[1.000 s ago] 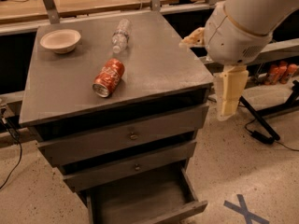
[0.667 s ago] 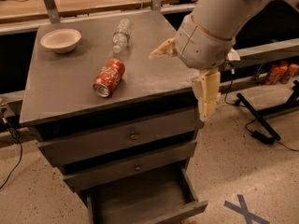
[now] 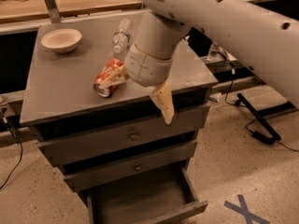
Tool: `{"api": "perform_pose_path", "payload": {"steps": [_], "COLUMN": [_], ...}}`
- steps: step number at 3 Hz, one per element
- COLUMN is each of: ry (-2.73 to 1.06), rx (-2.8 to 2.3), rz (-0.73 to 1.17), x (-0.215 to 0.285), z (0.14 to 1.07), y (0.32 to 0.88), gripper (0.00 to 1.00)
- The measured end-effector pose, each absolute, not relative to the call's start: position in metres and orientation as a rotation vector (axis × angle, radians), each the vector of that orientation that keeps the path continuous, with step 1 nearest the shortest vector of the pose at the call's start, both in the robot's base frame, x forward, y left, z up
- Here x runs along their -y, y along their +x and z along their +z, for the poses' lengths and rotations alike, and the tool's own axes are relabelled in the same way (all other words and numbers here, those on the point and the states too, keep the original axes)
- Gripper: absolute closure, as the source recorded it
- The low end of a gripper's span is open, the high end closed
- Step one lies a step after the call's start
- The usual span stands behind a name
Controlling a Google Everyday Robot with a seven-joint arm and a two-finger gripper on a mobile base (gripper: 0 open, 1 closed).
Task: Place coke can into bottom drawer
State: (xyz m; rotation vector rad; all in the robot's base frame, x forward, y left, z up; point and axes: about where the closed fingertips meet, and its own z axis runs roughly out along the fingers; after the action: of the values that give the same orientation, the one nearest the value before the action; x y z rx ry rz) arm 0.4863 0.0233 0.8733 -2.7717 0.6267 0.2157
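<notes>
Two pale fingers (image 3: 164, 102) are seen spread wide on the hand (image 3: 135, 99), which hangs over the front edge of the table (image 3: 60, 87), and nothing is gripped between them. One finger is pointed down past the table edge; the other is stretched sideways across the coke can (image 3: 110, 66). Whether that finger touches the can cannot be told. The can is laid on its side on the table near the front, with its silver end turned forward, and part of its red body is covered by the finger and the wrist.

Behind it, a clear water bottle (image 3: 122, 34) is laid on its side, its near end close to the arm. A pale bowl (image 3: 61, 39) is set at the back left corner, well apart from the can.

Below, the bottom drawer (image 3: 189, 188) is pulled out, its inside is dark, and its front is cut off by the lower edge. A blue cross (image 3: 243, 209) on the floor is partly cut off too.
</notes>
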Motion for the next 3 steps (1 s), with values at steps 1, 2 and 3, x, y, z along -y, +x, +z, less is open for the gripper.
{"api": "perform_pose_path", "payload": {"steps": [1, 2, 3], "ry": [-2.862, -2.921, -2.921], "rx": [-0.363, -0.183, -0.183], "rz": [0.153, 0.027, 0.027], "x": [-0.072, -0.119, -0.119], "z": [0.862, 0.863, 0.863], "y": [0.494, 0.507, 0.507], "gripper": [0.00, 0.00, 0.00]}}
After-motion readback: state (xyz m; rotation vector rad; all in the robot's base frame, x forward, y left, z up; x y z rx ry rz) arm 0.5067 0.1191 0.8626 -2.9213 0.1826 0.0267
